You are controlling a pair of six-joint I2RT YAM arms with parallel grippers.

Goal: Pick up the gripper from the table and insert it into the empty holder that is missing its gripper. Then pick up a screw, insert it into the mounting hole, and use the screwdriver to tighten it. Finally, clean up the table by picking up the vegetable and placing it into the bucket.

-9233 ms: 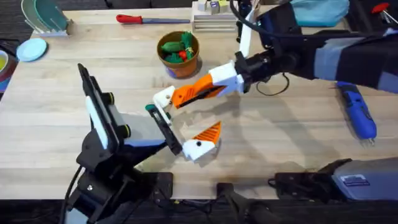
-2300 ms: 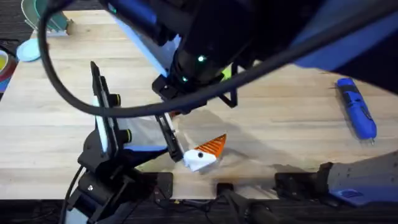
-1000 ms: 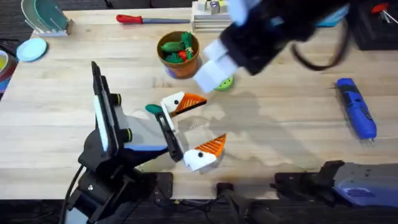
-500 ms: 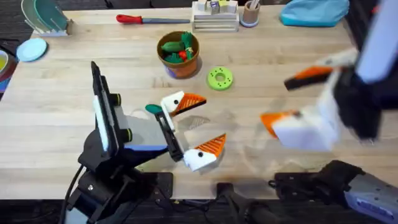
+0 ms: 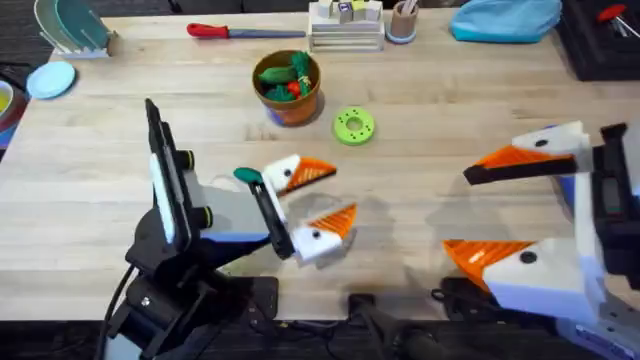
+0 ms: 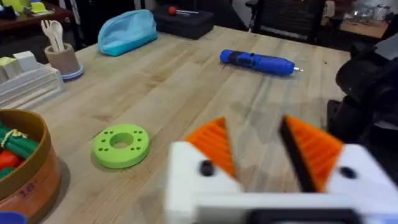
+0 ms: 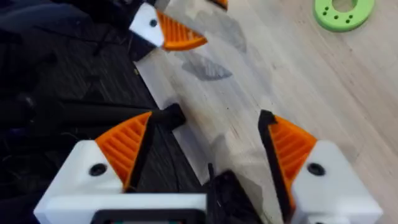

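Observation:
My left gripper (image 5: 325,200) is open at mid-table. Its far white finger, the holder (image 5: 285,168), carries the orange ribbed gripper (image 5: 315,170). The near finger (image 5: 318,240) also has an orange pad. Both pads appear in the left wrist view (image 6: 211,146). The teal vegetable (image 5: 247,175) lies just behind the holder. The bucket (image 5: 288,85) stands farther back, holding green and red toys. My right gripper (image 5: 458,212) hangs open and empty over the near right edge. The blue screwdriver (image 6: 256,62) lies on the table to the right. The screw is out of view.
A green disc with holes (image 5: 353,125) lies right of the bucket. A red-handled tool (image 5: 225,31), a small organiser (image 5: 345,20), a cup (image 5: 402,20) and a blue pouch (image 5: 505,18) line the far edge. The right wrist view shows the table's near edge (image 7: 168,93).
My right arm has let go of the orange gripper at the holder and swung from mid-table to the near right edge. The left gripper has barely shifted.

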